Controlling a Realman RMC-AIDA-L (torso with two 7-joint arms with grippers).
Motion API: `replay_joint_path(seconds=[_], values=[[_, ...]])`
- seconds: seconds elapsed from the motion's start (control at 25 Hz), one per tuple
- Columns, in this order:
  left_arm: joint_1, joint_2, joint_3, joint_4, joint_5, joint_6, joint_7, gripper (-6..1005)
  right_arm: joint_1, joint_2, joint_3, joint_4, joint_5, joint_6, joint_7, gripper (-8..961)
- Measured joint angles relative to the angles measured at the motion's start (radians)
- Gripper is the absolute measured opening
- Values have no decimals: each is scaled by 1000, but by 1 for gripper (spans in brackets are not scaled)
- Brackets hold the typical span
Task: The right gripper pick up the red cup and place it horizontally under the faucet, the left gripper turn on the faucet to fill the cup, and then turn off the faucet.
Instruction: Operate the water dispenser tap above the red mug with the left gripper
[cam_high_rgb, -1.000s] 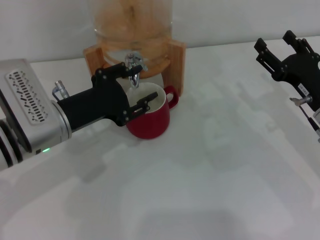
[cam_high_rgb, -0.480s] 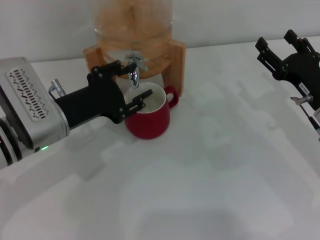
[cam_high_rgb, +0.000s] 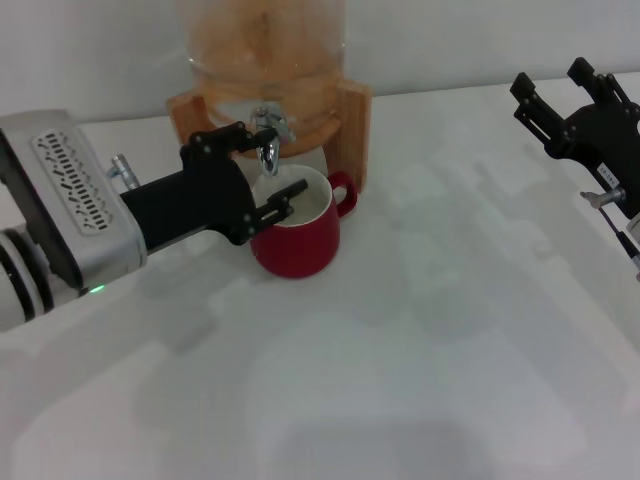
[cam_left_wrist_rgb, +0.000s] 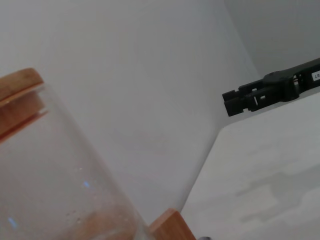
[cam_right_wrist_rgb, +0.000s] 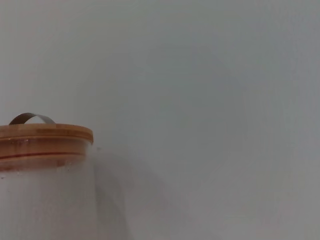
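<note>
A plain white desk (cam_high_rgb: 420, 330) runs back to a pale wall, with a wood-framed glass drink dispenser (cam_high_rgb: 345, 110) standing at the rear. The red cup (cam_high_rgb: 300, 235) sits upright on the desk directly under the faucet (cam_high_rgb: 267, 135), its handle turned toward the dispenser's frame.

The left pincer (cam_high_rgb: 262, 165) is right at the spigot — one black finger reaches up beside the lever, the other lies across the cup's rim, so its fingers stand apart and straddle the spout without clamping anything that I can make out. The lever lies just above and behind that upper finger, so I'd judge the coming move to be a short reach toward the handle, and the left arm is far nearer.

The right pincer (cam_high_rgb: 570, 95) hangs well off at the desk's far right — fingers apart and holding nothing.
</note>
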Motion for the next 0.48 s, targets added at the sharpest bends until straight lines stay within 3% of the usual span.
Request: replay_joint_path(seconds=[0.48], values=[[-19,0,33,-4,2,-5,17,599,-3,0,1,-2,0,0,0,813]])
